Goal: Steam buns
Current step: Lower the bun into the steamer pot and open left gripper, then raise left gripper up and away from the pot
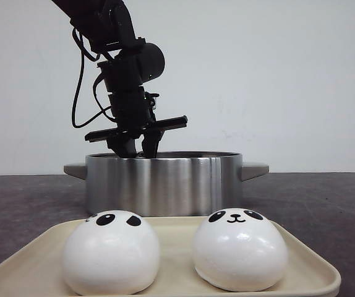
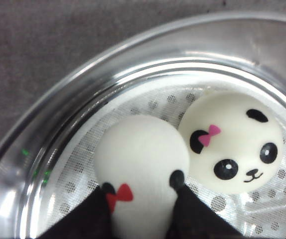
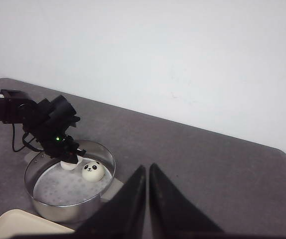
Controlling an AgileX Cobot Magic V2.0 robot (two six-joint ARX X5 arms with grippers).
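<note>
A: Where does the left claw [image 2: 142, 211] stand?
B: Inside the steel pot [image 1: 165, 182], clamped on a glossy white red-bowed bun [image 2: 140, 169], just beside the pink-bowed bun [image 2: 232, 144] on the perforated liner.
A: And rightward?
B: Two panda buns [image 1: 111, 250] wait on the cream tray [image 1: 307, 263] nearest the camera; the right claw [image 3: 147, 199], fingers together, hangs well apart over the grey desk [image 3: 208, 169].

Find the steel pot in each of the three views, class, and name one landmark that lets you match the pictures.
Front view: the pot stands mid-frame behind the tray, the left pincer dipping into it.
Left wrist view: its rim and perforated floor fill the frame.
Right wrist view: lower left, on the table.
Shared landmark: the left pincer over the pot; both wrist views also show the face-up bun inside.
</note>
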